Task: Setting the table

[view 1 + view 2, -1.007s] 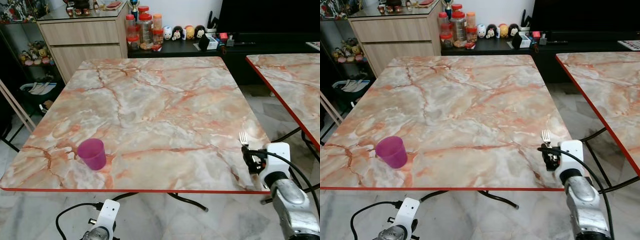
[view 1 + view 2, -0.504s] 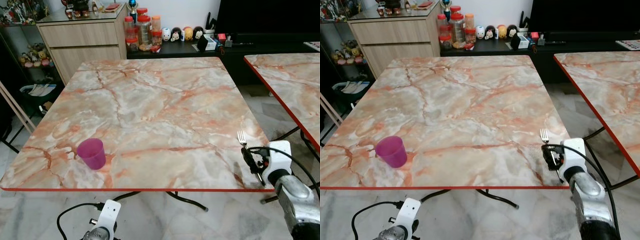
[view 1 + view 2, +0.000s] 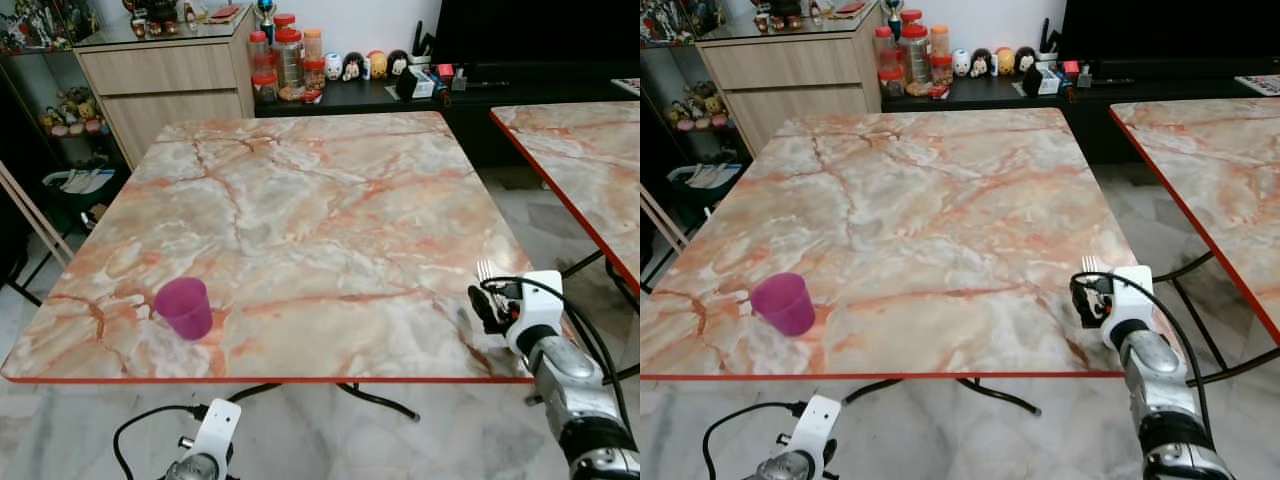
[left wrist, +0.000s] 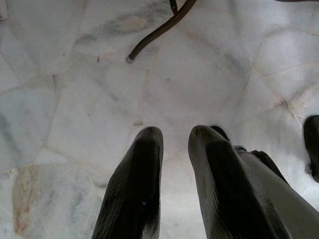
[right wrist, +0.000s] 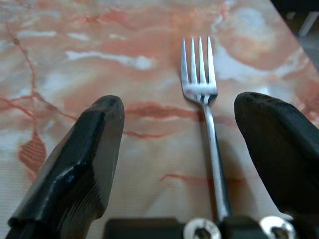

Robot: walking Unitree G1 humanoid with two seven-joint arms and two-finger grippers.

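Note:
A silver fork (image 5: 202,89) lies flat on the marble table (image 3: 320,200) at its near right corner, tines pointing away from me. My right gripper (image 3: 490,303) sits low over that corner and is open. Its black fingers (image 5: 84,159) stand wide apart on either side of the fork without touching it, and the handle runs back under the gripper's base. A purple plastic cup (image 3: 184,307) stands upright near the front left edge. My left arm (image 3: 205,450) hangs idle below the table edge. Its gripper (image 4: 175,133) points at the floor with a narrow gap and nothing between the fingers.
A second marble table (image 3: 580,150) stands to the right across a narrow aisle. Behind are a wooden cabinet (image 3: 170,80) and a dark shelf with jars (image 3: 290,60) and figurines. A curved table leg (image 4: 159,30) crosses the tiled floor.
My right gripper has moved left and inward over the table corner and lower. The fork shows less above it and now lies on the tabletop. The cup has not moved.

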